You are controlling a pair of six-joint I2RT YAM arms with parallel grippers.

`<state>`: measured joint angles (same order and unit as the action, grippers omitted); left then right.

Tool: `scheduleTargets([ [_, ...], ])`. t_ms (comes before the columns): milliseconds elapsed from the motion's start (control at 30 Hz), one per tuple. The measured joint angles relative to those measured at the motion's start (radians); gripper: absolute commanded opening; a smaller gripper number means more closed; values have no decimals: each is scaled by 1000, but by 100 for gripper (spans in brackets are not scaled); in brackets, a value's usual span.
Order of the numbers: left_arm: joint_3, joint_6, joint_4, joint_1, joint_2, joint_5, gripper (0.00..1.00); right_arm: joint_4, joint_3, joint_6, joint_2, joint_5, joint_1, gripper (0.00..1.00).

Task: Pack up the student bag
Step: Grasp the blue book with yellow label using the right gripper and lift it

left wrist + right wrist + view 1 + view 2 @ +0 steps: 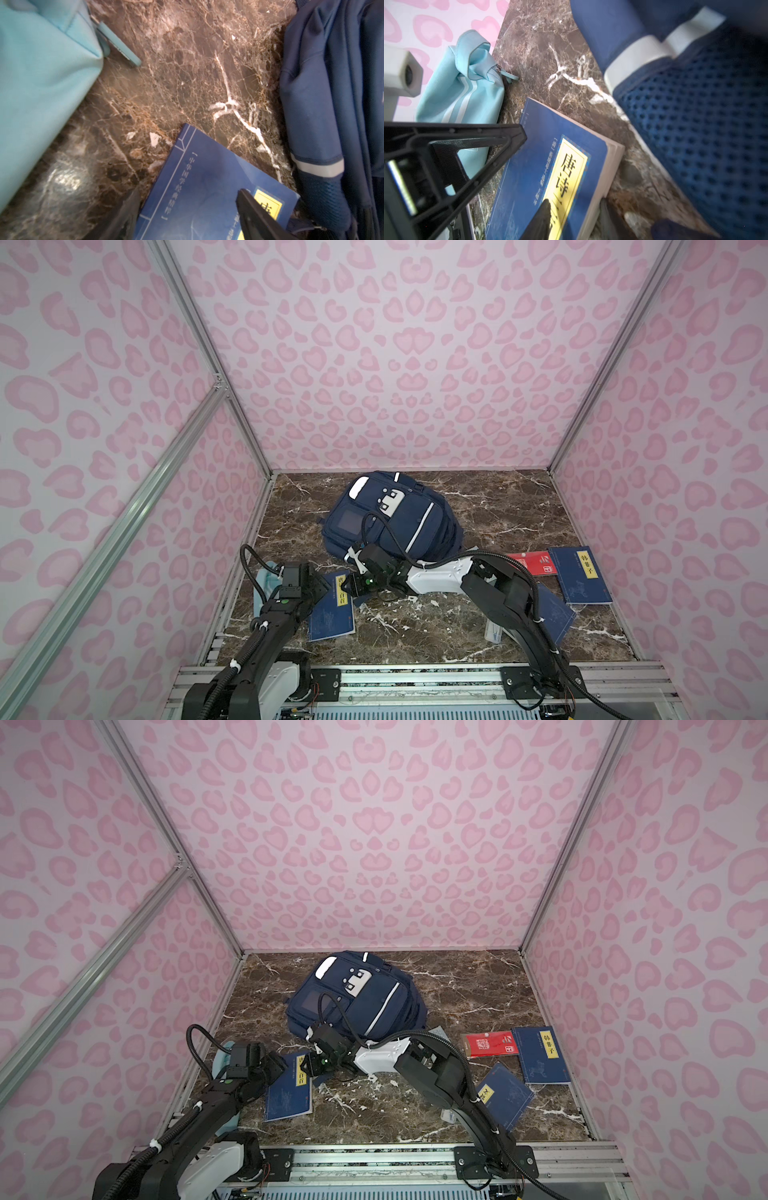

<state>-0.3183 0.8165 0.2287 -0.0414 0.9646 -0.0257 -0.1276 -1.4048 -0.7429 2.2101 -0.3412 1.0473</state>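
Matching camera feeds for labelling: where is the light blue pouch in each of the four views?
In a top view: light blue pouch, far left, half hidden by the left arm.
In a top view: same place, behind that arm.
Left wrist: large and close, beyond the blue book.
Right wrist: against the pink wall, pouch.
Shared landmark: the blue book, yellow label.

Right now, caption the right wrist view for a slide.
Right gripper straddling the page edge of the navy book, light blue pouch and student bag on either side.

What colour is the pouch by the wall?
The pouch is pale turquoise, clearest in the right wrist view.
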Motion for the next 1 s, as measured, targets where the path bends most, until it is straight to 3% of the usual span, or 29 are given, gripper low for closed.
scheduleTargets([
  [233,7,0,5,0,-16,0,76,-18,6,-36,10,-13,-8,18],
  [300,12,1,6,0,-27,0,76,-14,11,-35,6,-6,-10,6],
  [367,16,1,10,0,-37,0,76,-9,12,-41,1,-7,-11,0],
  [467,18,1,12,0,-43,1,76,-16,21,-39,-3,-7,-11,0],
  [500,18,1,14,0,-44,2,76,-16,24,-39,-6,-8,-11,7],
  [567,18,1,18,0,-47,3,76,-14,27,-39,-9,-9,-11,32],
  [600,18,1,18,0,-47,7,76,-5,28,-40,-10,-11,-11,39],
  [700,22,0,13,0,-48,19,76,-9,37,-29,-27,-21,-12,48],
  [900,26,0,-4,0,-47,32,76,-48,32,-39,-5,-45,-34,44],
  [1000,28,0,-8,0,-45,33,76,-95,17,-52,24,-58,-34,30],
])
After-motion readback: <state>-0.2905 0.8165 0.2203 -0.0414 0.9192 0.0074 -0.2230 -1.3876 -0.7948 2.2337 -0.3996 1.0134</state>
